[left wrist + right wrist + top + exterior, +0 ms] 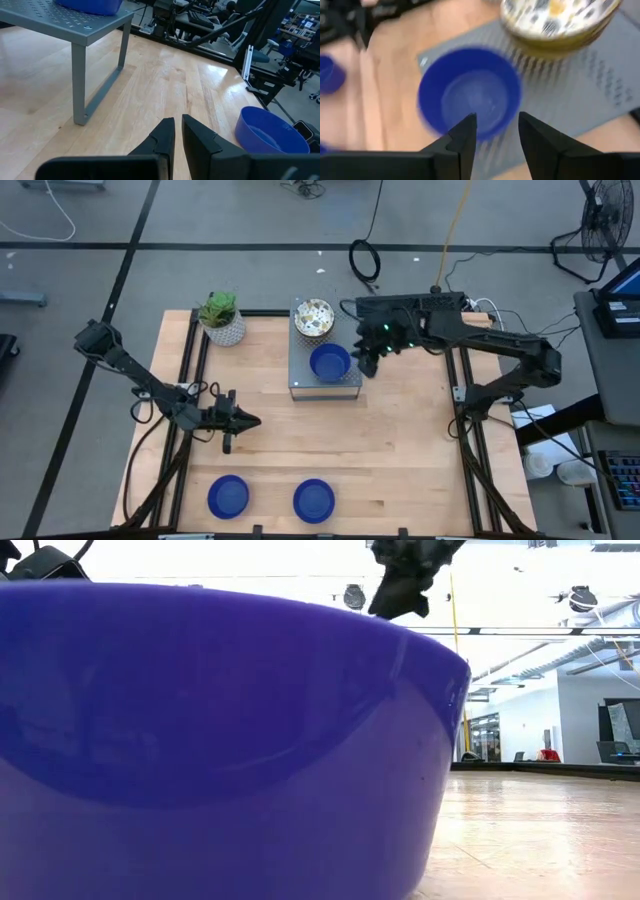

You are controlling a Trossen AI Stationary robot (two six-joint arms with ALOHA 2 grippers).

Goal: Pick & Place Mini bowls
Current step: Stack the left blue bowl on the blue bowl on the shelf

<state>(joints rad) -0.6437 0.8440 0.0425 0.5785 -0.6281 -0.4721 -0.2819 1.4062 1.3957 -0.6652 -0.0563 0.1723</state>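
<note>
Hovering my right gripper (494, 131) with fingers parted over the blue bowl (330, 363) on the grey stand (300, 383), I am drawing it away empty, back to the right side. My left gripper (178, 134), fingers nearly together, waits above the desk (400, 450).

No legible text or labels

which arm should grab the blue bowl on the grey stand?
Right. The right gripper is open beside the blue bowl on the grey stand; the left gripper sits low over bare table.
</note>
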